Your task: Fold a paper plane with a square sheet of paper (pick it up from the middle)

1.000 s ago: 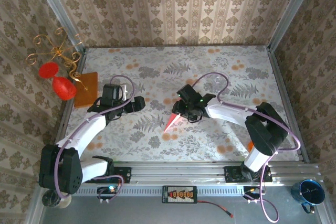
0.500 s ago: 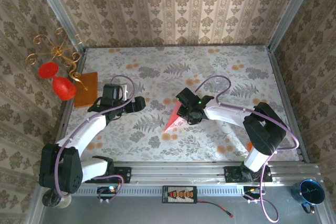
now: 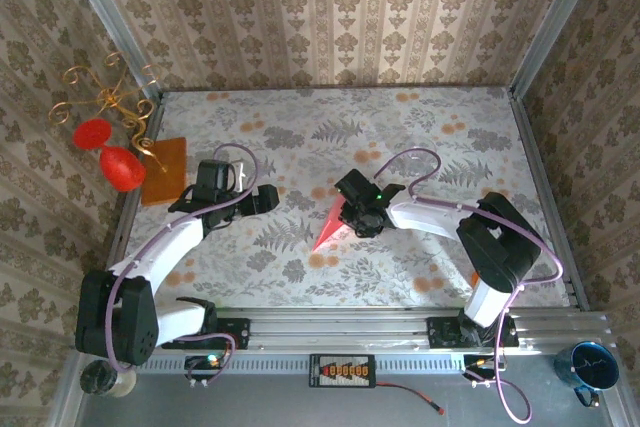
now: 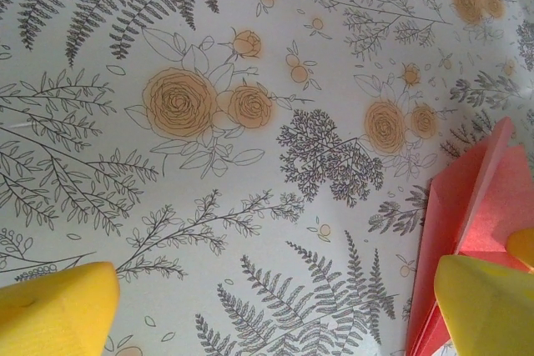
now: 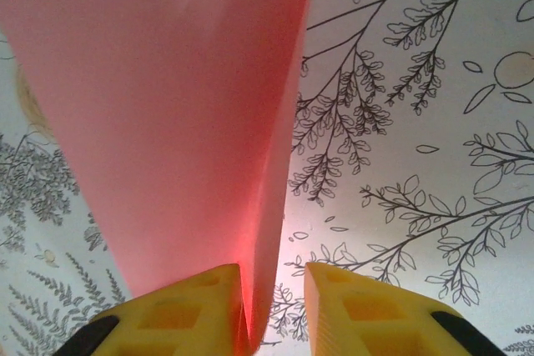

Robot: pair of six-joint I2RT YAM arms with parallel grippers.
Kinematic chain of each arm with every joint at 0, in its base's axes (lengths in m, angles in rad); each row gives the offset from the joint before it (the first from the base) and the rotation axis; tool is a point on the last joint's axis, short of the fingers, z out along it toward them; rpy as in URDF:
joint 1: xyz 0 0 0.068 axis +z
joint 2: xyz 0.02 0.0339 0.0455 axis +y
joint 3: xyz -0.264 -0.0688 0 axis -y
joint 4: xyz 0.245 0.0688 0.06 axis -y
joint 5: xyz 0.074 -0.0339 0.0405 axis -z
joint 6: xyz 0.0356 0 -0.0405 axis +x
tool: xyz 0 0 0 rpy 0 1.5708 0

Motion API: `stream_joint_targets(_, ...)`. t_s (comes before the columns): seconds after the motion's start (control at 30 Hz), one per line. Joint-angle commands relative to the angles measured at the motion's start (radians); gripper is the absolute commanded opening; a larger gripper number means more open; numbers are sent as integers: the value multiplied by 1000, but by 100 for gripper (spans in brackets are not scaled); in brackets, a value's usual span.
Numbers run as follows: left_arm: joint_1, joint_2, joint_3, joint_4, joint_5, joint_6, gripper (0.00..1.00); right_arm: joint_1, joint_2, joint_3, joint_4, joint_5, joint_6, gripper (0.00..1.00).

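Paper plane (image 3: 328, 230) mid-table (image 3: 420, 137), nose toward 7 o'clock, tail at 1 o'clock at the right gripper (image 3: 352, 215). Right wrist view: jaws narrow, centre fold between them, lying against one finger (image 5: 179, 306) with a sliver of gap to the other. Left gripper (image 3: 262, 197) at the plane's 10 o'clock, spread wide, holding nothing, clear of the paper.

Floral tablecloth (image 3: 330, 137), orange sheet (image 3: 166, 169), gold wire stand (image 3: 112, 97), blue mug (image 3: 590, 367)

paper plane (image 5: 167, 114): thin matt pink paper, sharply creased
right fingers (image 5: 371, 314): matt yellow plastic
table (image 4: 209, 231): smooth printed covering
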Motion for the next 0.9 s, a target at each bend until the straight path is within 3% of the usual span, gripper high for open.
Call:
stream_joint_targets(0.0,3,8,-16,8,17,-7,98,-4,10,5,6,25,25,24)
stream_joint_targets(0.27,3,-17,-53,65,3,-67,98,-6,-44,28,-12,84,-54,1)
stream_joint_targets(0.47,17,-35,-76,95,14,-139,98,-25,-83,84,66,15,-219,0)
stream_joint_targets(0.67,47,-78,-112,170,29,-219,98,-47,-56,164,153,-174,-376,1)
stream_joint_targets(0.87,47,-124,-124,207,5,-258,98,-56,25,159,306,-328,-404,1)
